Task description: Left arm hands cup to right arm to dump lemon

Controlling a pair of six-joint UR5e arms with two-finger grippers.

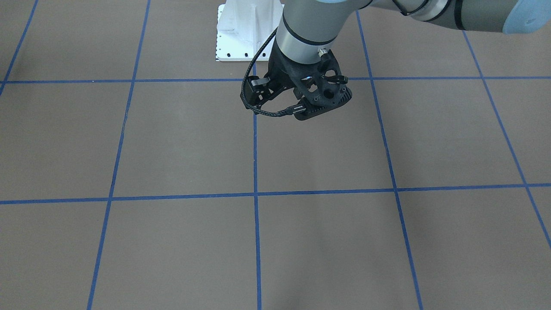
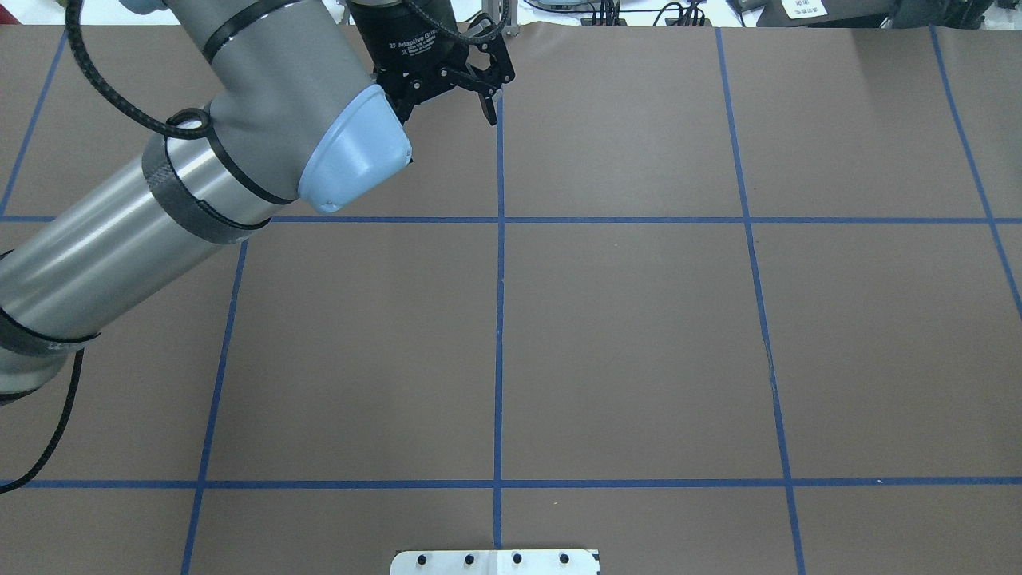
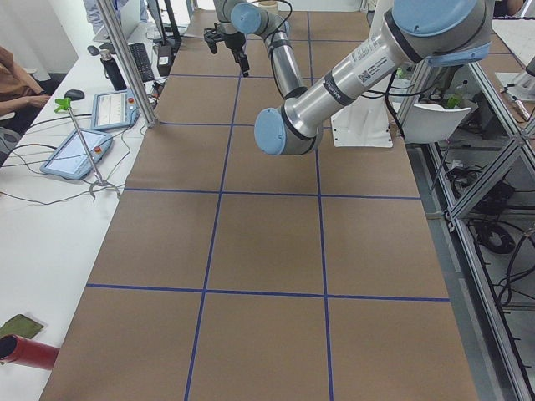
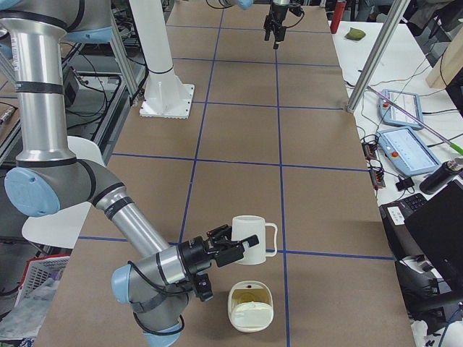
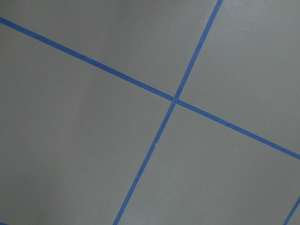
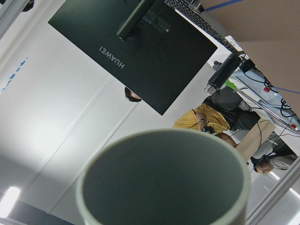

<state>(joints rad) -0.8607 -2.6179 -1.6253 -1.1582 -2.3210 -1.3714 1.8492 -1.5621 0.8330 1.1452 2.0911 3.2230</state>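
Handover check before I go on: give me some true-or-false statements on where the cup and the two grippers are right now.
1. The left gripper is open and holds nothing. True.
2. The cup is at the left gripper. False: it is at the right gripper, at the other end of the table.
3. A cream container rests on the table close to the cup. True.
4. The left wrist view shows the cup. False: it shows only the table top and blue tape lines.
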